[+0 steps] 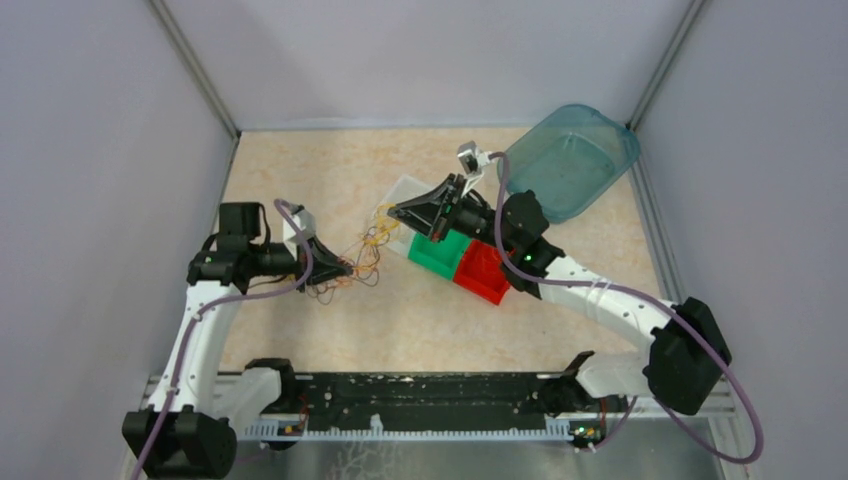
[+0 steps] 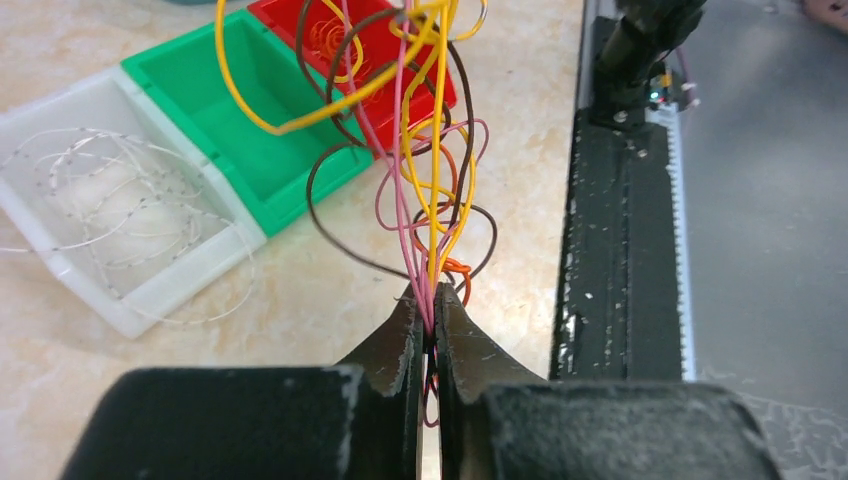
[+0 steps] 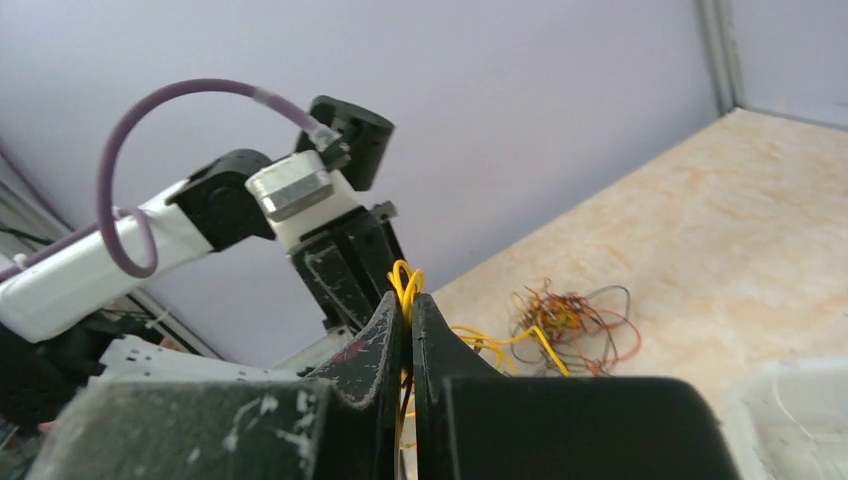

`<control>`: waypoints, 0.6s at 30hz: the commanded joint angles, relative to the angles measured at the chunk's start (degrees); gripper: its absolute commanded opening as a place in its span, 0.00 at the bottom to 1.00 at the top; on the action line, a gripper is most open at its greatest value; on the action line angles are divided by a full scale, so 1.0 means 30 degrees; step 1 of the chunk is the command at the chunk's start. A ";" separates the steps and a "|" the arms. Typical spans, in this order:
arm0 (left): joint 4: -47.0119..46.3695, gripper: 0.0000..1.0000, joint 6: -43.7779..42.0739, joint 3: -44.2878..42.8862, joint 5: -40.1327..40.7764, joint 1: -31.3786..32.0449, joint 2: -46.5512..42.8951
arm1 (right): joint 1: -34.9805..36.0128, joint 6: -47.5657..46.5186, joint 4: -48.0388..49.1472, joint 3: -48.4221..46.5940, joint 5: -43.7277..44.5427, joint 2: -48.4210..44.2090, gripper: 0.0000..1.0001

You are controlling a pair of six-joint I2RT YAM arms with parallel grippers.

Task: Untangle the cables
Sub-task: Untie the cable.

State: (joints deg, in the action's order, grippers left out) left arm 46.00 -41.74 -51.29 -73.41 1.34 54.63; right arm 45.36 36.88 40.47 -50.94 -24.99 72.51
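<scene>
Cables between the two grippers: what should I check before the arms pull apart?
1. left gripper holding the cables: ok, shut on them.
2. right gripper holding the yellow cable: ok, shut on it.
3. Single strand in the left gripper: not ok, pink, yellow and brown together.
4. Strands free of the green bin: cannot tell.
5. No clump on the table: not ok, a clump lies there.

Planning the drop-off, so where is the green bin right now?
In the top view the green bin sits right of table centre, in a diagonal row between the clear bin behind it and the red bin nearer the arms.
</scene>
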 commanded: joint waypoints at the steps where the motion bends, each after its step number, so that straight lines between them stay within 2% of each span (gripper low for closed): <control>1: 0.2160 0.07 -0.3703 0.0385 0.2853 0.0008 -0.0007 | -0.1278 -0.0818 -0.0247 0.0246 0.0683 -0.2282 0.00; 8: 0.1141 0.05 -0.4071 0.1448 0.7430 -0.0005 0.0208 | -0.3577 -0.2199 -0.3612 0.0393 0.1106 -0.4237 0.00; 14: -0.2516 0.02 -0.2411 0.2647 1.2378 -0.0002 0.0017 | -0.4534 -0.4085 -0.6777 -0.0079 0.1786 -0.5406 0.00; 18: -0.4164 0.00 -0.2160 0.3237 1.5868 -0.0002 0.0457 | -0.5251 -0.4501 -0.7610 -0.0238 0.1984 -0.6039 0.00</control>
State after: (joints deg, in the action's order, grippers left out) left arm 40.60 -49.52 -43.05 -39.31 1.50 55.29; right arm 31.97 26.70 21.26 -48.56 -20.91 56.90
